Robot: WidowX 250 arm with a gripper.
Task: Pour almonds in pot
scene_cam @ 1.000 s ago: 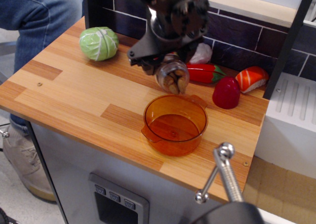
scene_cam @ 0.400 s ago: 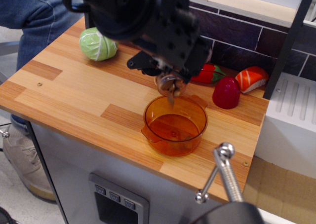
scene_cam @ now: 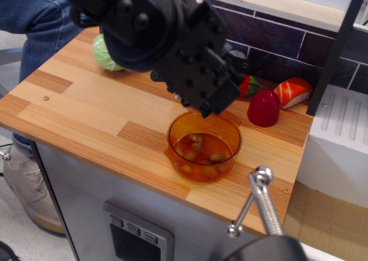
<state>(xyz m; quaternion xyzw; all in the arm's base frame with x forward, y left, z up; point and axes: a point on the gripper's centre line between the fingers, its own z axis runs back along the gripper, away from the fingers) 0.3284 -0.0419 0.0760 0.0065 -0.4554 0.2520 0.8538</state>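
Note:
The orange translucent pot (scene_cam: 232, 150) stands on the wooden counter near its front right. Several brown almonds (scene_cam: 201, 155) lie on its bottom. My black gripper (scene_cam: 202, 102) hangs tipped over the pot's back rim, with the bulky wrist turned toward the camera. The clear red-labelled jar is hidden behind the wrist. The jaws cannot be seen directly. In the earlier frames they are closed around the jar.
A green cabbage toy (scene_cam: 100, 55) sits at the back left, partly behind the arm. A red pepper (scene_cam: 249, 85), a red rounded toy (scene_cam: 263, 107) and a salmon sushi toy (scene_cam: 293, 91) lie behind the pot. A white rack (scene_cam: 339, 129) stands right. A person's leg (scene_cam: 34, 19) is far left.
The wrist has rolled further over the pot, tipping the jar until it is hidden. Almonds have fallen into the pot, which held none before.

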